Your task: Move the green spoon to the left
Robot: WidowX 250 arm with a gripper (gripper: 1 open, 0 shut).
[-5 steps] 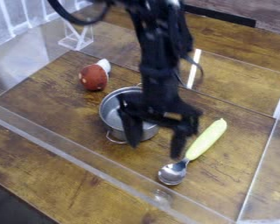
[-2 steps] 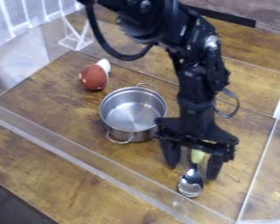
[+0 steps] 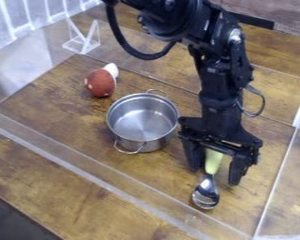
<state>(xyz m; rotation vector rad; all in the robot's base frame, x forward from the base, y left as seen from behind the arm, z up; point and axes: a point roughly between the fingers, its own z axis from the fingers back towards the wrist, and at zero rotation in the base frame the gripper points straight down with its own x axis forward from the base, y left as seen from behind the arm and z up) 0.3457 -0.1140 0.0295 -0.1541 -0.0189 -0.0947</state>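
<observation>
The green spoon (image 3: 210, 178) lies on the wooden table at the lower right, its silver bowl (image 3: 206, 197) toward the front edge. Most of its yellow-green handle is covered by my gripper. My gripper (image 3: 217, 164) points straight down over the handle, open, with one black finger (image 3: 191, 157) on the left side and the other on the right. The fingertips sit low, close to the table. I cannot tell whether they touch the spoon.
A steel pot (image 3: 142, 122) with side handles stands just left of the gripper. A red rounded object (image 3: 100, 82) lies further back left. A clear plastic wall (image 3: 78, 159) runs along the front and right edges. A white wire rack (image 3: 82, 39) stands at the back.
The arm has swung from over the pot's right side to the right and down, and now straddles the spoon's handle. The jaws stayed open. The spoon has turned, its bowl shifting a little to the right.
</observation>
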